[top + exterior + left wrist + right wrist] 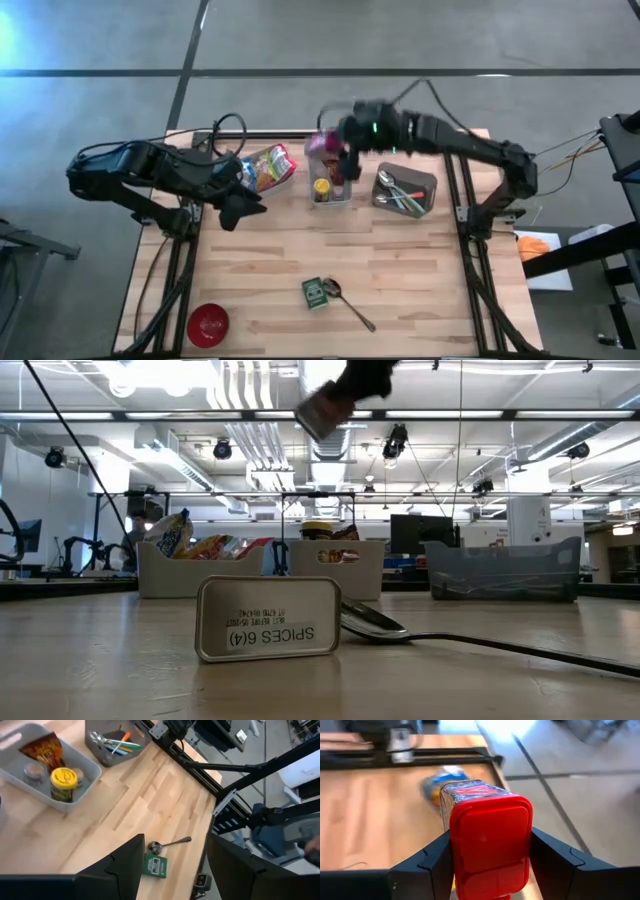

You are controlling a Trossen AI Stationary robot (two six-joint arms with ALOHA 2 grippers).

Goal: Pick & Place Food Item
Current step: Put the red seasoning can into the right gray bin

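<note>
A clear container with a red lid [490, 845] is held in my right gripper [490, 865], high over the middle bin [335, 190] at the table's far side. In the low view it hangs tilted near the top [325, 410]. My left gripper [175, 857] stands open with nothing between its fingers, above the table's left part [243, 205], beside the bin of snack bags [268, 168]. A green spice tin [315, 292] lies flat beside a spoon [350, 305] near the front. The middle bin holds a yellow-lidded jar [63, 782]. My right gripper pinches the container between its two fingers, on two opposite sides at the red-lid end [457, 845]. The fingers slant down from the table's right side. The container's clear body [470, 790] points away past the fingertips. It is lifted clear of the bin and the table.
A grey bin with utensils [403, 190] stands right of the middle bin. A red bowl [208, 323] sits at the front left corner. Bare wood lies between the bins and the tin. Cables run along the table's far left corner [225, 130].
</note>
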